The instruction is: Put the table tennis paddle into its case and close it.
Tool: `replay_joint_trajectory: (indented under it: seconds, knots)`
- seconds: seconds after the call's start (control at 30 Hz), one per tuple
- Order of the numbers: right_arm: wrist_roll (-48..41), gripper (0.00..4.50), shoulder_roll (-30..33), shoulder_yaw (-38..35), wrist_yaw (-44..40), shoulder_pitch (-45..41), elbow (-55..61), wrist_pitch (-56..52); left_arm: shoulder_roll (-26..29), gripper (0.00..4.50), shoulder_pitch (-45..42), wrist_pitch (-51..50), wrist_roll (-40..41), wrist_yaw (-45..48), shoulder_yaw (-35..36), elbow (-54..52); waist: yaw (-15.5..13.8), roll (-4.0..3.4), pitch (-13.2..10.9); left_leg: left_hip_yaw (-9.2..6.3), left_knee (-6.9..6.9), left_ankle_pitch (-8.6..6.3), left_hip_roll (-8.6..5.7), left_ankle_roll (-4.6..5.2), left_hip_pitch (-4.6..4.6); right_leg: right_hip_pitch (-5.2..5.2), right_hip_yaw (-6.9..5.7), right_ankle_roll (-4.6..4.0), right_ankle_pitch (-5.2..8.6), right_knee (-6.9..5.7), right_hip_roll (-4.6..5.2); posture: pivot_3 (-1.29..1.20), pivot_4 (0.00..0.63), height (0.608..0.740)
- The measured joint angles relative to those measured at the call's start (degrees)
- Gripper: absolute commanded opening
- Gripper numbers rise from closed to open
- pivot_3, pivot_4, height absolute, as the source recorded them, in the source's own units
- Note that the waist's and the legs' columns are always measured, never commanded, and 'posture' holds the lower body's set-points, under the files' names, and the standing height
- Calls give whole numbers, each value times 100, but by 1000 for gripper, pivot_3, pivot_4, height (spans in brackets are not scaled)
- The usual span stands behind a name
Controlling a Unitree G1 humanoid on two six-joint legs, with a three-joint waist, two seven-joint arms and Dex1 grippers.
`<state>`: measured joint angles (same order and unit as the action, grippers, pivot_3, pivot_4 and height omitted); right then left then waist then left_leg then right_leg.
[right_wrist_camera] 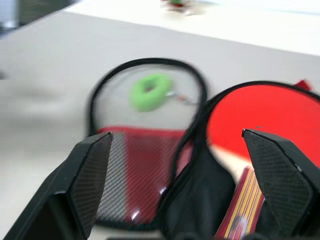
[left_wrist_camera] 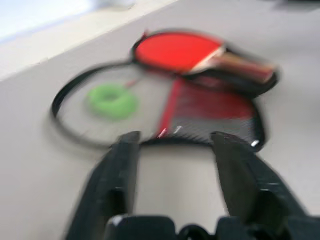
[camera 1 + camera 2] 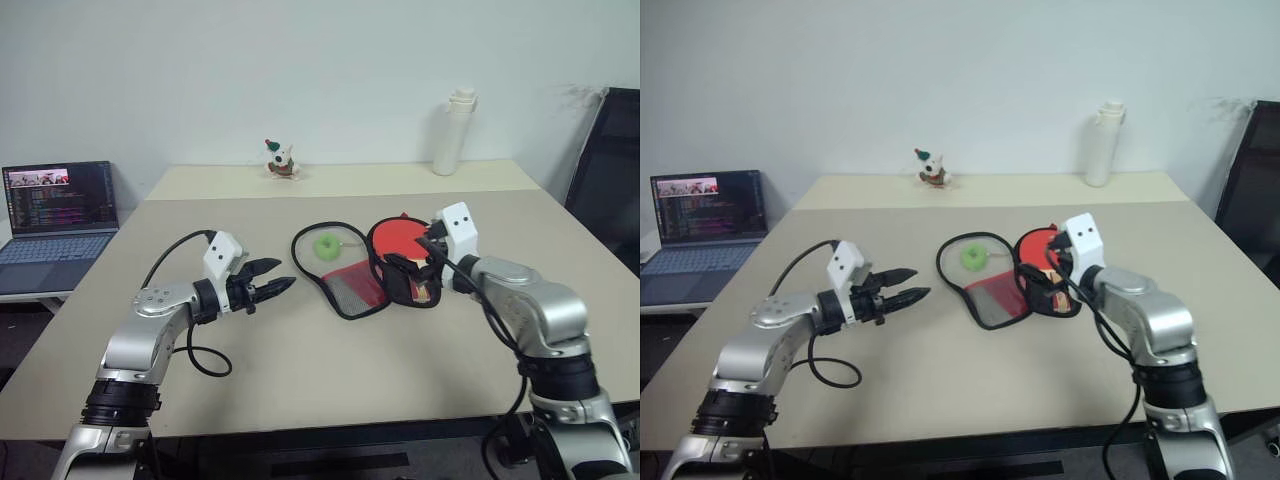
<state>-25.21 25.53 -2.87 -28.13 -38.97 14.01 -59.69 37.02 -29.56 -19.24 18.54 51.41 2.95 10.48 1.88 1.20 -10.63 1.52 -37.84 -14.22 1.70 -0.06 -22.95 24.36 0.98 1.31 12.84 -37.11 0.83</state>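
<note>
Case [image 3: 350, 268] lying unzipped and spread open mid-counter [image 3: 300, 370], mesh flap and green charm [image 3: 327, 245] on the robot's left side; table tennis paddle [image 3: 398, 240] resting on the case's right half, red face up, wooden handle pointing toward the right arm; right hand [image 1: 185, 175] hovering well above the handle end, fingers spread wide, gripping nothing; left hand [image 3: 268, 287] off to the left of the case, apart from it, fingers partly apart and empty, aimed at the flap; paddle looking seated, so likely between insertion and closing; next up, probably folding the mesh flap over onto the paddle, then finding the zip; calling for a pinch on the flap's thin black edge while the other hand steadies the paddle side; risk of dragging the whole soft case across the counter instead of folding it.
</note>
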Motion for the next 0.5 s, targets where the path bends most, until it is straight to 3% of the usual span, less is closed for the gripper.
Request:
replay_joint_trajectory:
  seconds: [0.13,0.17,0.5]
  knots:
    - [-429,4500,516,-102,-448,9,469,-230,-12,139,-261,288,-427,-104,-121,888,-8,1,0,1,1,0,-1,0,-4,0,-4,0,0,4,0,0,150,740]
    - [-484,4500,609,-106,-493,12,505,-233,-51,29,-385,389,-531,-129,-167,1172,-14,2,0,3,0,0,-2,0,-4,-1,-4,0,0,4,2,0,150,740]
    - [-609,4500,712,-85,-554,235,704,-241,-824,29,-1381,1266,-1100,-346,-382,3292,-33,7,-1,11,-2,0,-6,0,-14,1,-10,0,-1,6,8,0,150,740]
